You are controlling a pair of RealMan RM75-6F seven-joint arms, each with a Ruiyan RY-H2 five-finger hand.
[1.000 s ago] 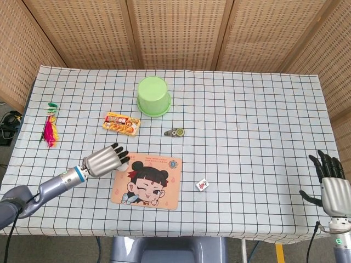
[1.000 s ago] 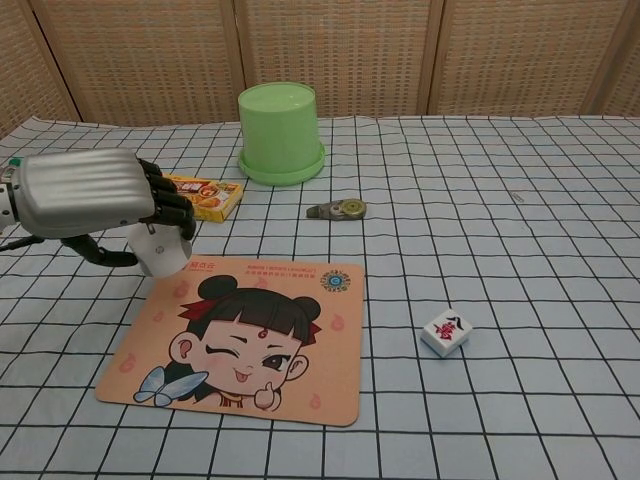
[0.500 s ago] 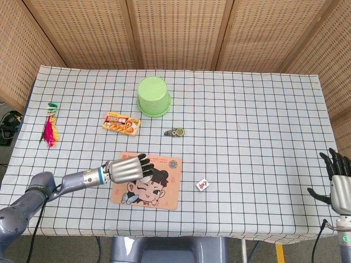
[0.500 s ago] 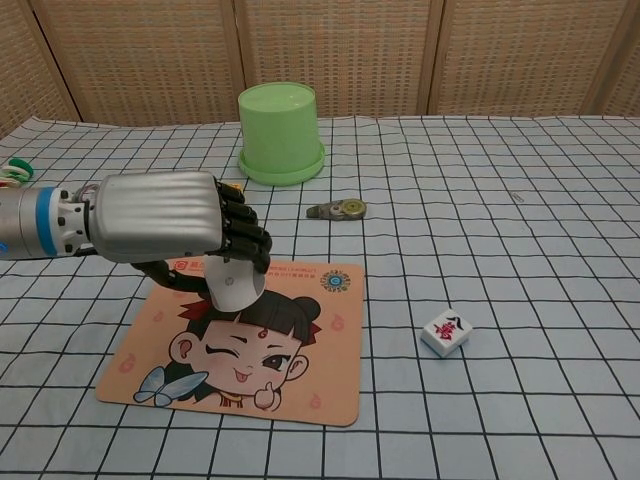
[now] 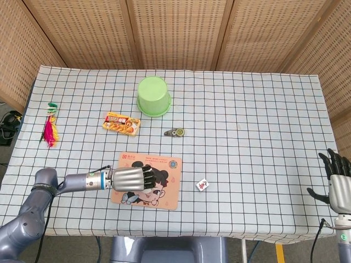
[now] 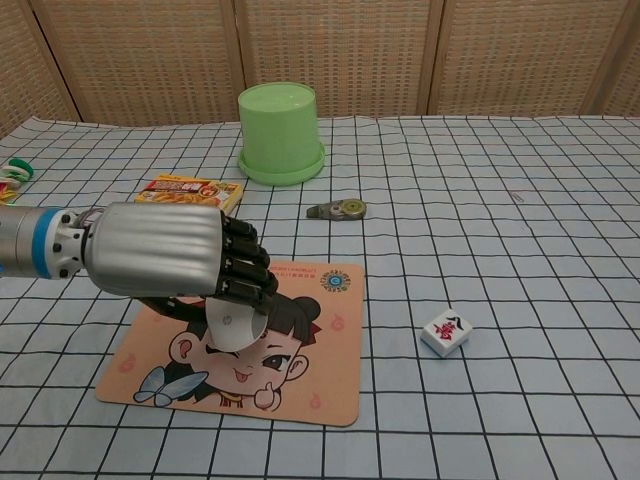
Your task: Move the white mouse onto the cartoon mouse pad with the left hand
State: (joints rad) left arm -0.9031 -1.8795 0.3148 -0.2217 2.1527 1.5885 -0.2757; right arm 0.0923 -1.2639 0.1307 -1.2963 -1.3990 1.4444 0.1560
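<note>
My left hand (image 5: 130, 178) (image 6: 170, 253) grips the white mouse (image 6: 236, 328), whose rounded front pokes out under the curled fingers. Hand and mouse are over the middle of the cartoon mouse pad (image 5: 162, 198) (image 6: 310, 385), covering the drawn girl's face. I cannot tell whether the mouse touches the pad. In the head view the mouse is hidden beneath the hand. My right hand (image 5: 338, 185) hangs off the table's right front corner, fingers spread and holding nothing.
An upturned green cup (image 5: 153, 96) (image 6: 279, 132) stands at the back. A snack box (image 5: 121, 123) (image 6: 189, 190), a correction tape (image 5: 175, 132) (image 6: 338, 209) and a mahjong tile (image 5: 202, 185) (image 6: 445, 332) lie around the pad. A feathered toy (image 5: 50, 130) lies far left.
My left hand has carried the mouse from the pad's upper left edge to over the pad's middle, nearer the table's front. The right hand has shifted slightly right, toward the frame's edge.
</note>
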